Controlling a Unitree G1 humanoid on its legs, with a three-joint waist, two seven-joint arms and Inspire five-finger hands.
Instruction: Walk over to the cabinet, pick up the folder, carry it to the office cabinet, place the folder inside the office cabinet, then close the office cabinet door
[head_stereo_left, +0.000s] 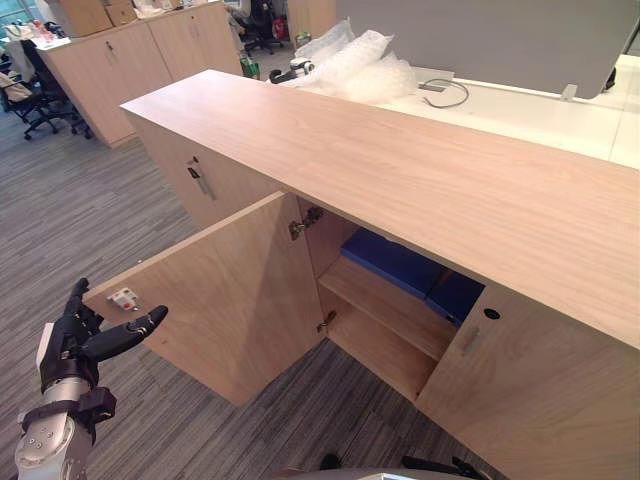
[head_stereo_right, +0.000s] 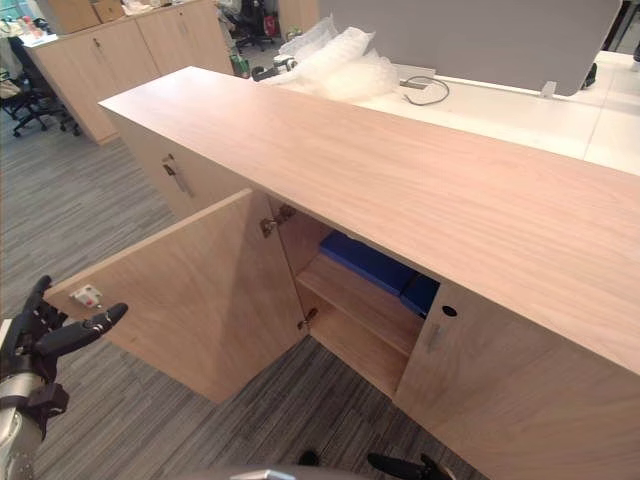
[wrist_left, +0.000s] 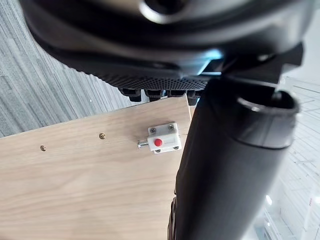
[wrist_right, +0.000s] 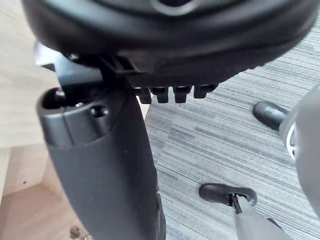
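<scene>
The blue folder (head_stereo_left: 393, 261) lies flat on the upper shelf inside the light wood office cabinet (head_stereo_left: 400, 160). The cabinet's left door (head_stereo_left: 235, 295) stands wide open, and a white catch (wrist_left: 161, 139) with a red button sits near its free edge. My left hand (head_stereo_left: 72, 345) hovers at that free edge with straight fingers and its thumb pointing at the door's inner face, holding nothing. My right hand (wrist_right: 107, 165) hangs low beside the cabinet over the carpet, fingers relaxed and empty.
The cabinet's right door (head_stereo_left: 540, 390) is shut. Behind the cabinet is a white desk (head_stereo_left: 520, 110) with bubble wrap (head_stereo_left: 360, 65) and a cable. More wood cabinets (head_stereo_left: 130, 55) and office chairs (head_stereo_left: 35, 95) stand far left on grey carpet.
</scene>
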